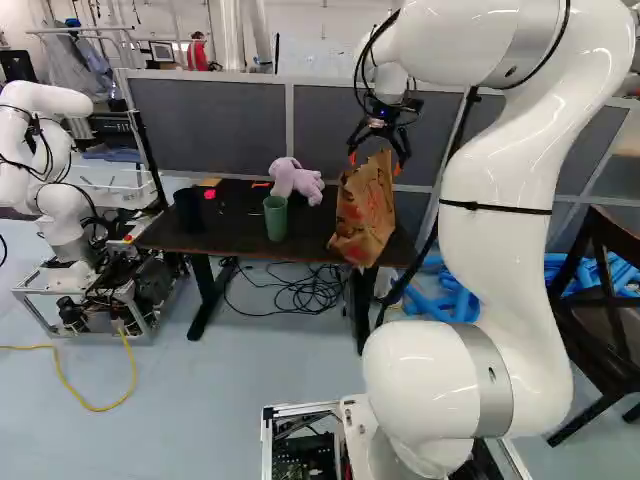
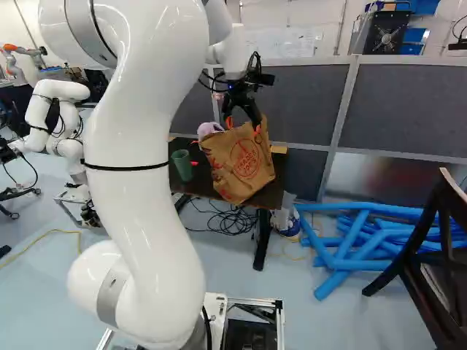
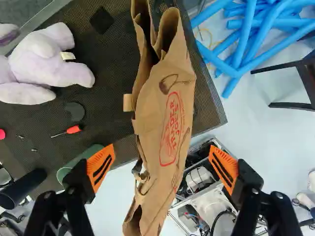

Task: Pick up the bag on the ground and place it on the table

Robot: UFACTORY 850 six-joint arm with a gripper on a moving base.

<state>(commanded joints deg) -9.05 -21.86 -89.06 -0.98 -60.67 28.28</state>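
In the left base view, the white arm curved up from its joint at the foot, reached ahead at its top, and let its wrist point down over the desk. The end effector hung just above the brown paper bag, which sat at the right end of the desk, tilted, its lower part showing across the near edge. Here the dark cup stood in sight at the desk's other end, with the whole plush toy and the green cup between it and the bag.

The right base view turned the bag's broad, red-printed side to the camera; the bag covered part of the toy, and blue tubes lay on the floor beyond the desk's end.

The wrist view looked down past the end effector, its two fingers spread wide, one to either side of the bag, with gaps between bag and orange pads. It alone plainly showed the bag's folded mouth and an orange-handled screwdriver near the toy.
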